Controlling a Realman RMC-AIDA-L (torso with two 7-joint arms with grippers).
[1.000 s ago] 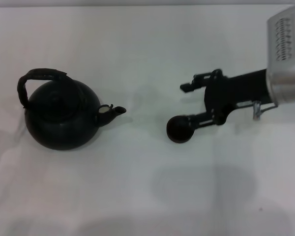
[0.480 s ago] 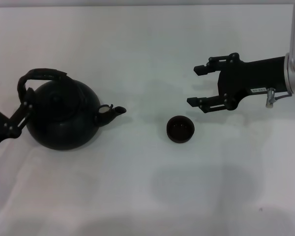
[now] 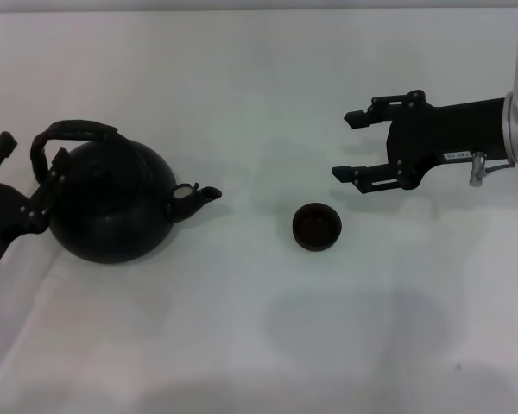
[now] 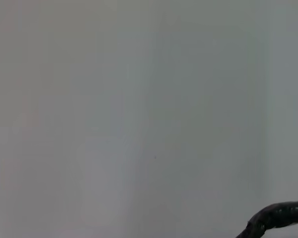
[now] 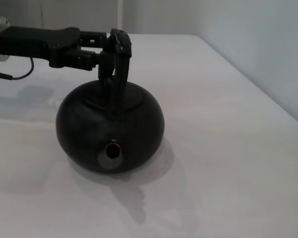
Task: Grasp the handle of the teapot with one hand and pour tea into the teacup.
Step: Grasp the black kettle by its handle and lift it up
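In the head view the teapot (image 3: 112, 203) sat on the left of the white table (image 3: 242, 86), spout pointing right toward the teacup (image 3: 317, 227), which stood apart near the middle; the left gripper (image 3: 30, 177) had its fingers spread on either side of the handle (image 3: 69, 134), while the right gripper (image 3: 358, 145) hung spread wide and empty just beyond and right of the teacup. The left wrist view showed only a dark curved piece of the handle (image 4: 275, 218) against pale table. The right wrist view faced the teapot (image 5: 111, 129) spout-on, with the left gripper (image 5: 107, 47) reaching in around the top of the handle (image 5: 118, 59).
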